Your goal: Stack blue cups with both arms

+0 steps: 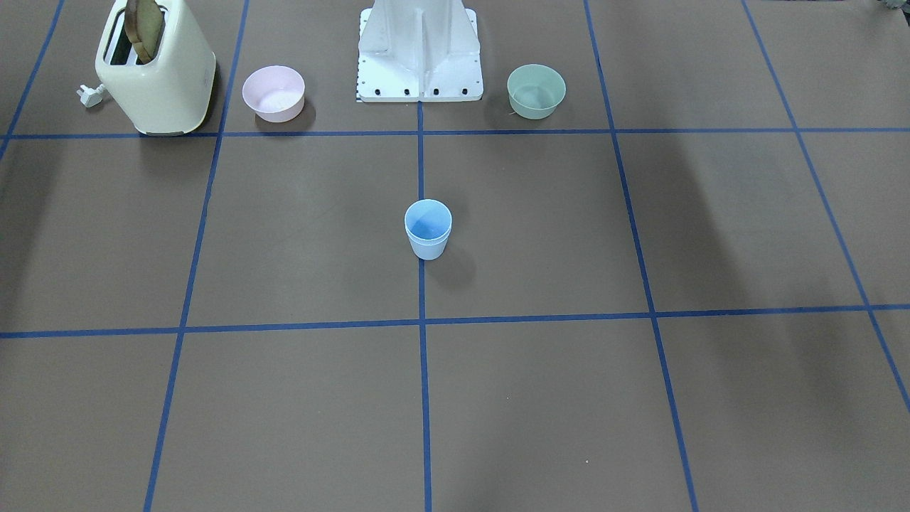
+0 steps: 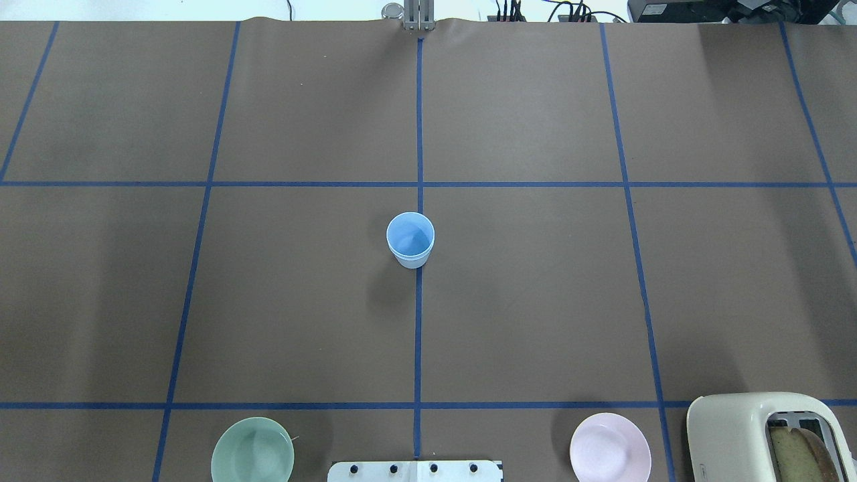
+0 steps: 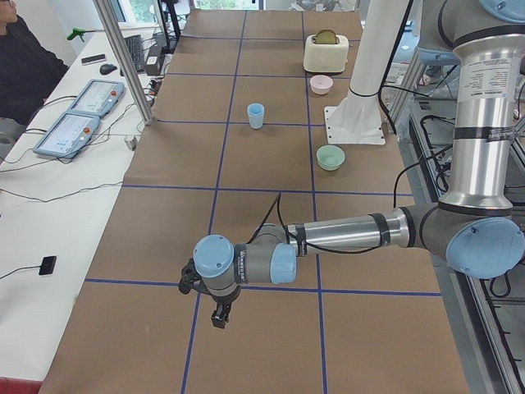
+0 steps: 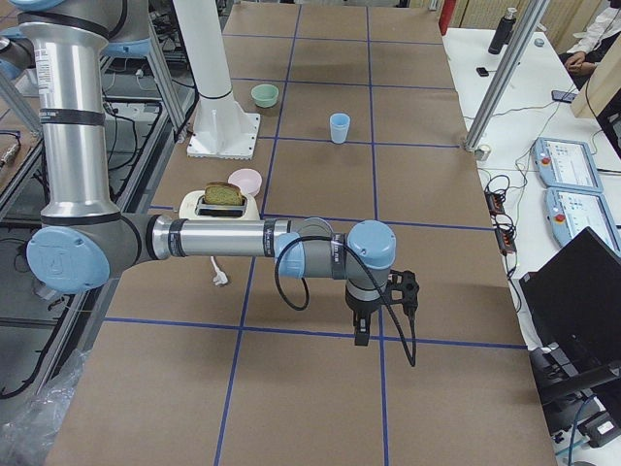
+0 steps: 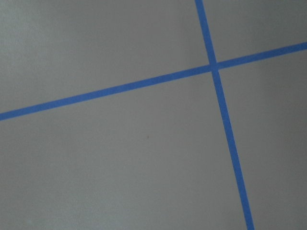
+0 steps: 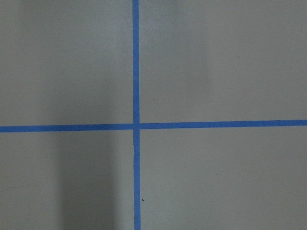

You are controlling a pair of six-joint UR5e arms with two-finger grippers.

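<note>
Stacking looks done, the 2 blue cups [image 1: 427,229] nested upright at the table [image 1: 640,398] centre, so we would only check seating; whether left gripper [image 3: 220,318] or right gripper [image 4: 361,337] is open, we cannot tell.

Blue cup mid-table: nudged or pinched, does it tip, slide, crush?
The blue cup stands upright, tapering to a narrower base, so a high nudge would probably tip it. It looks like thin plastic: likely light, and its rim may flex under a hard pinch.
</note>
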